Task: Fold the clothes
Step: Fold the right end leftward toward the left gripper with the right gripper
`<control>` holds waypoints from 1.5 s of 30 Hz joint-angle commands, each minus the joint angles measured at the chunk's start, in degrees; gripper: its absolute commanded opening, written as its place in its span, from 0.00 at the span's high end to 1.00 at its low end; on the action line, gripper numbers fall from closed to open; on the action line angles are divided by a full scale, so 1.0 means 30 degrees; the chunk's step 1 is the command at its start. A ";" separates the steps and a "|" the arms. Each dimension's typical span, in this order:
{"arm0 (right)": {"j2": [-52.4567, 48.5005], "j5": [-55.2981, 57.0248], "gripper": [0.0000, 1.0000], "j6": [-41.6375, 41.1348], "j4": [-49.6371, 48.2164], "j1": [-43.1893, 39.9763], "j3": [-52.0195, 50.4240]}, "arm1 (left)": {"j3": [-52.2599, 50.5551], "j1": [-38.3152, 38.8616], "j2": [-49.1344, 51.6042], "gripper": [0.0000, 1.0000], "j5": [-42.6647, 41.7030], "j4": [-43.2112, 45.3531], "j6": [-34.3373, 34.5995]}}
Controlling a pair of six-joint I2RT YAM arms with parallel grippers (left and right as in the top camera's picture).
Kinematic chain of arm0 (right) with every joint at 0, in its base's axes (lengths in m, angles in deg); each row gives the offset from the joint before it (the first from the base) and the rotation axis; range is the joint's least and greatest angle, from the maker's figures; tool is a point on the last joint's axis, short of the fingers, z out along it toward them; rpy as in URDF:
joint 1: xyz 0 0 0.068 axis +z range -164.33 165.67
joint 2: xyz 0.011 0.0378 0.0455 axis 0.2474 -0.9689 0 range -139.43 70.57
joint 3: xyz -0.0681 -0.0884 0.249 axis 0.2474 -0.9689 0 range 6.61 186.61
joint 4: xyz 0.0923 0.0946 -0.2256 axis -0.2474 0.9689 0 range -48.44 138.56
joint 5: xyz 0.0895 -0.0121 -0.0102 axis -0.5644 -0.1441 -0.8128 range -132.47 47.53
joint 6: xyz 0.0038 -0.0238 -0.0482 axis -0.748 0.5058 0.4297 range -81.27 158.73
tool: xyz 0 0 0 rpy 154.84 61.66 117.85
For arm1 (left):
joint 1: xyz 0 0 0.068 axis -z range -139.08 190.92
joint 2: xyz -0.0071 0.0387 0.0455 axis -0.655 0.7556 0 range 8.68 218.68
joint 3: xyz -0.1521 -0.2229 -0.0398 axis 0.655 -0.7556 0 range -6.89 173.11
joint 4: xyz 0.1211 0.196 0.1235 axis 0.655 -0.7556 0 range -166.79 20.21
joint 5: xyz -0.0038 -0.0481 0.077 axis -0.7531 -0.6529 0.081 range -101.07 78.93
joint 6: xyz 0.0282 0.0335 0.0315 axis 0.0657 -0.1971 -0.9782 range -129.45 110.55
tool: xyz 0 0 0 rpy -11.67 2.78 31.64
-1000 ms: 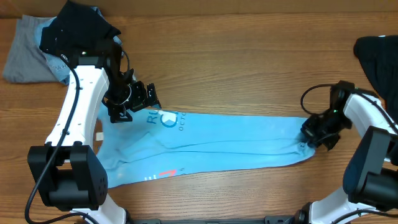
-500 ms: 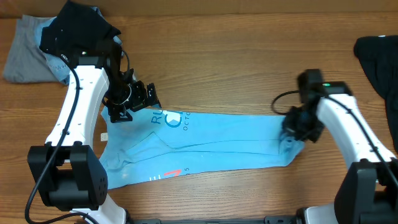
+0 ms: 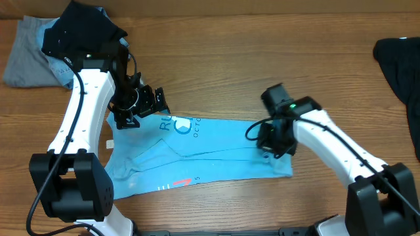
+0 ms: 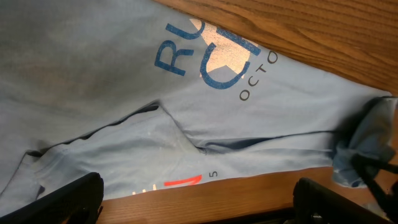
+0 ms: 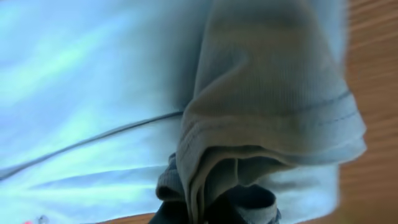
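Observation:
The clothes on hand are a light blue T-shirt, lying as a long band across the table's front with blue lettering near its upper left. My left gripper hovers open over that upper left edge; its two dark fingers frame the shirt's front hem in the left wrist view, holding nothing. My right gripper is shut on the shirt's right end, lifted slightly over the band. In the right wrist view the bunched hem fills the middle of the frame and hides the jaws.
A grey garment lies at the back left corner with a black garment partly on it. Another black garment lies at the right edge. Bare wooden table stretches behind the shirt.
My right gripper has travelled left from the far right, carrying the shirt's right end with it, so the band is shorter. The left arm has not moved.

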 commanded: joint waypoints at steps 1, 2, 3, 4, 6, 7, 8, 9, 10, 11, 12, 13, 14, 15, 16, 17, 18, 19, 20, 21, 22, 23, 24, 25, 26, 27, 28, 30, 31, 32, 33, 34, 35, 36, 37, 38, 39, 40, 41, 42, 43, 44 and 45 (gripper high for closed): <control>0.0270 -0.1625 0.95 0.0066 -0.0743 0.1078 -0.0510 | -0.0087 0.0160 -0.0153 0.00 -0.0066 0.0029 0.0109; 0.0270 -0.1610 0.95 0.0073 -0.0918 0.1370 -0.0517 | -0.0087 0.0160 -0.0153 0.00 -0.0066 0.0029 0.0109; 0.0270 -0.1617 0.94 0.0073 -0.1093 0.1690 -0.0517 | -0.0087 0.0160 -0.0153 0.00 -0.0066 0.0036 0.0109; 0.0270 -0.1712 0.94 0.0051 -0.1319 0.2149 -0.0517 | -0.0087 0.0160 -0.0153 0.00 -0.0058 0.0036 0.0109; 0.0270 -0.1923 0.93 0.0029 -0.1596 0.2885 -0.0517 | -0.0087 0.0160 -0.0153 0.00 -0.0058 0.0036 0.0102; 0.0270 -0.1982 0.92 -0.0073 -0.1698 0.3169 -0.0517 | -0.0087 0.0160 -0.0153 0.00 -0.0051 0.0036 0.0102; 0.0270 -0.1982 0.88 -0.0255 -0.1770 0.3417 -0.0517 | -0.0087 0.0160 -0.0153 0.00 -0.0044 0.0036 0.0102; 0.0270 -0.1974 0.86 -0.0619 -0.1872 0.3730 -0.0517 | -0.0087 0.0160 -0.0153 0.00 -0.0051 0.0036 0.0102; 0.0270 -0.1982 0.85 -0.0976 -0.1982 0.4007 -0.0517 | -0.0087 0.0160 -0.0153 0.00 -0.0044 0.0036 0.0102; 0.0270 -0.1974 0.84 -0.1209 -0.2069 0.4204 -0.0517 | -0.0087 0.0160 -0.0153 0.00 -0.0051 0.0036 0.0102; 0.0270 -0.1974 0.81 -0.1530 -0.2295 0.4473 -0.0517 | -0.0087 0.0160 -0.0153 0.00 -0.0051 0.0036 0.0102; 0.0248 -0.1982 0.80 -0.1727 -0.2448 0.4626 -0.0517 | -0.0087 0.0160 -0.0153 0.00 -0.0044 0.0036 0.0102; 0.0248 -0.1982 0.80 -0.1923 -0.2579 0.4721 -0.0517 | -0.0087 0.0160 -0.0153 0.00 -0.0051 0.0036 0.0102; 0.0248 -0.1982 0.79 -0.2157 -0.2688 0.4816 -0.0517 | -0.0087 0.0160 -0.0153 0.00 -0.0044 0.0029 0.0102; 0.0248 -0.2084 0.79 -0.2171 -0.2834 0.4896 -0.0517 | -0.0087 0.0160 -0.0153 0.00 -0.0044 0.0029 0.0102; 0.0248 -0.2215 0.79 -0.2178 -0.2965 0.4962 -0.0517 | -0.0087 0.0160 -0.0153 0.00 -0.0044 0.0029 0.0095; 0.0248 -0.2419 0.79 -0.2186 -0.3118 0.5020 -0.0517 | -0.0087 0.0160 -0.0153 0.00 -0.0044 0.0022 0.0095; 0.0226 -0.2652 0.79 -0.2259 -0.3322 0.5064 -0.0517 | -0.0087 0.0160 -0.0153 0.00 -0.0044 0.0022 0.0095; 0.0211 -0.2863 0.79 -0.2492 -0.3519 0.5100 -0.0517 | -0.0087 0.0160 -0.0153 0.00 -0.0036 0.0029 0.0095; 0.0197 -0.2973 0.79 -0.2681 -0.3650 0.5122 -0.0517 | -0.0087 0.0160 -0.0153 0.00 -0.0044 0.0036 0.0095; 0.0138 -0.3147 0.79 -0.2667 -0.3971 0.5195 -0.0517 | -0.0087 0.0160 -0.0153 0.00 -0.0044 0.0036 0.0095; 0.0095 -0.3213 0.79 -0.2681 -0.4131 0.5268 -0.0517 | -0.0087 0.0160 -0.0153 0.00 -0.0044 0.0029 0.0102; 0.0029 -0.3264 0.79 -0.2674 -0.4306 0.5319 -0.0517 | -0.0087 0.0160 -0.0153 0.00 -0.0044 0.0029 0.0095; -0.0029 -0.3271 0.79 -0.2681 -0.4430 0.5391 -0.0517 | -0.0087 0.0160 -0.0153 0.00 -0.0044 0.0029 0.0095; -0.0080 -0.3279 0.78 -0.2718 -0.4546 0.5450 -0.0517 | -0.0087 0.0160 -0.0153 0.00 -0.0044 0.0022 0.0095; -0.0124 -0.3264 0.78 -0.2936 -0.4626 0.5515 -0.0517 | -0.0087 0.0160 -0.0153 0.00 -0.0044 0.0022 0.0095; -0.0131 -0.3286 0.77 -0.3162 -0.4692 0.5552 -0.0517 | -0.0087 0.0160 -0.0153 0.00 -0.0036 0.0022 0.0095; -0.0131 -0.3351 0.65 -0.3235 -0.4947 0.5581 -0.0517 | -0.0087 0.0160 -0.0153 0.00 -0.0044 0.0022 0.0095; -0.0131 -0.3351 0.55 -0.3228 -0.5064 0.5581 -0.0517 | -0.0087 0.0160 -0.0153 0.00 -0.0044 0.0022 0.0095; -0.0131 -0.3330 0.46 -0.3111 -0.5217 0.5581 -0.0517 | -0.0087 0.0160 -0.0153 0.00 -0.0044 0.0022 0.0102; -0.0131 -0.3300 0.44 -0.2929 -0.5340 0.5581 -0.0517 | -0.0087 0.0160 -0.0153 0.00 -0.0044 0.0022 0.0095; -0.0124 -0.3220 0.44 -0.2922 -0.5391 0.5574 -0.0503 | -0.0087 0.0160 -0.0153 0.00 -0.0044 0.0015 0.0095; -0.0124 -0.3067 0.44 -0.2863 -0.5370 0.5523 -0.0430 | -0.0087 0.0160 -0.0153 0.00 -0.0044 0.0015 0.0095; -0.0124 -0.3031 0.43 -0.2397 -0.5319 0.5370 -0.0240 | -0.0087 0.0160 -0.0153 0.00 -0.0044 -0.0007 0.0095; -0.0124 -0.3024 0.43 -0.1938 -0.5136 0.5187 0.0000 | -0.0087 0.0160 -0.0153 0.00 -0.0036 -0.0022 0.0095; -0.0124 -0.2936 0.43 -0.1523 -0.4648 0.4860 0.0430 | -0.0087 0.0160 -0.0153 0.00 -0.0044 -0.0029 0.0080; -0.0124 -0.2761 0.43 -0.1224 -0.4131 0.4539 0.0816 | -0.0095 0.0160 -0.0153 0.00 -0.0051 -0.0036 0.0015; -0.0124 -0.2565 0.42 -0.0896 -0.3570 0.4182 0.1209 | -0.0109 0.0168 -0.0153 0.00 -0.0044 -0.0036 -0.0058; -0.0124 -0.2295 0.41 -0.0568 -0.3016 0.3796 0.1566 | -0.0153 0.0168 -0.0153 0.00 -0.0058 -0.0029 -0.0131; -0.0124 -0.2106 0.37 -0.0182 -0.2557 0.3402 0.1843 | -0.0197 0.0168 -0.0153 0.00 -0.0051 -0.0029 -0.0255; -0.0124 -0.2113 0.38 0.0306 -0.2317 0.2936 0.1974 | -0.0248 0.0168 -0.0153 0.00 -0.0058 -0.0029 -0.0386; -0.0124 -0.2113 0.47 0.0525 -0.2288 0.2623 0.1967 | -0.0328 0.0168 -0.0153 0.00 -0.0051 -0.0007 -0.0408; -0.0160 -0.2113 0.65 0.0583 -0.2368 0.2164 0.1902 | -0.0488 0.0168 -0.0153 0.00 -0.0058 0.0051 -0.0401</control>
